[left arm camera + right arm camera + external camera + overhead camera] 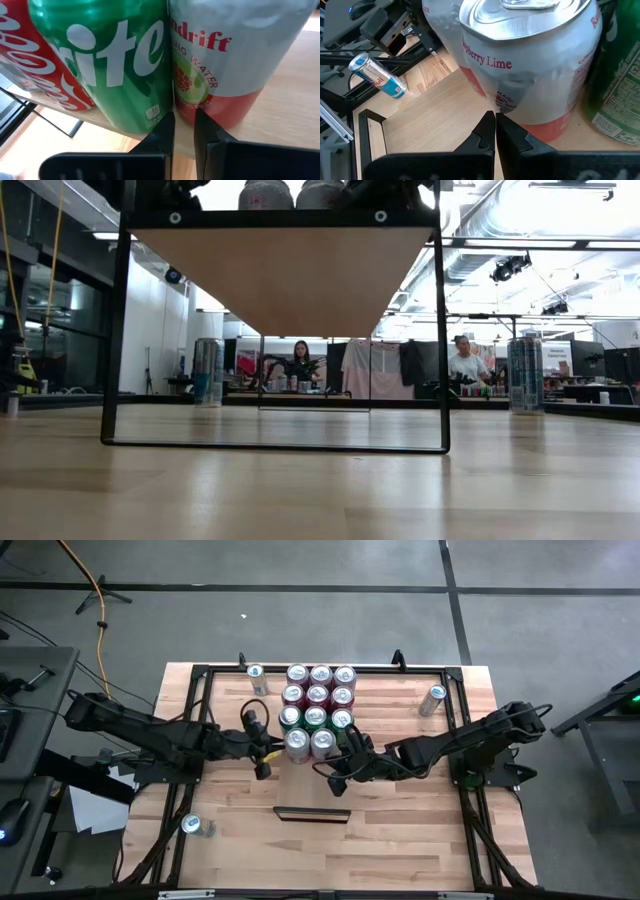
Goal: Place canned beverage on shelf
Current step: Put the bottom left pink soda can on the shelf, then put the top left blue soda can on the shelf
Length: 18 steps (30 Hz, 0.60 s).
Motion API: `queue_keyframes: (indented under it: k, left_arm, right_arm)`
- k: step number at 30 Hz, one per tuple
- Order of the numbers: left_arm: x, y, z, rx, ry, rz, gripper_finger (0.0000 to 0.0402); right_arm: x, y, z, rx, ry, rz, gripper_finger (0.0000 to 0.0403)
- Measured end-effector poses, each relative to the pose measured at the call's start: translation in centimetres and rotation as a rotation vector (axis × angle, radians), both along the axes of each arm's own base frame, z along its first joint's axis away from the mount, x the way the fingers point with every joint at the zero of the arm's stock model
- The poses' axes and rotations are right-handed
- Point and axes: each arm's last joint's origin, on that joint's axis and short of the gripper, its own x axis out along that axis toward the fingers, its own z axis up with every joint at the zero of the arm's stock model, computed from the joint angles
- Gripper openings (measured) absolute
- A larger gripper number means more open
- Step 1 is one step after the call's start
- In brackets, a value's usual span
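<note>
From above, eleven cans [317, 706] stood packed in rows on the shelf [390, 705], which spanned the black frame over the table [400, 830]. The left gripper [266, 755] and right gripper [335, 780] sat at the block's near edge, jaws closed, holding nothing. Level with the table, the shelf's pale underside [290, 275] filled the frame top. The left wrist view showed a green can [115, 60] beside a silver can [225, 55]. The right wrist view showed a silver can [535, 70] just ahead of the closed jaws.
</note>
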Motion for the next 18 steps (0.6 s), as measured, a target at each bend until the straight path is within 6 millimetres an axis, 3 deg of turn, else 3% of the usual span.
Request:
queue_keyframes:
  k: [6, 13, 18]
  left_arm:
    - [-1.5, 0.2, 1.1, -0.025, 0.014, -0.022, 0.0001]
    - [-4.9, 0.3, 5.5, -0.214, -0.075, -0.144, 0.0002]
    - [-6.2, 0.7, 9.4, -0.112, -0.304, -0.199, 0.0002]
  right_arm:
    - [-0.9, 0.8, 1.0, 0.012, -0.001, 0.098, 0.0000]
    - [-4.8, 2.1, 4.5, -0.063, -0.025, 0.261, 0.0000]
    - [-8.2, 0.7, 7.0, -0.183, -0.027, 0.180, 0.0000]
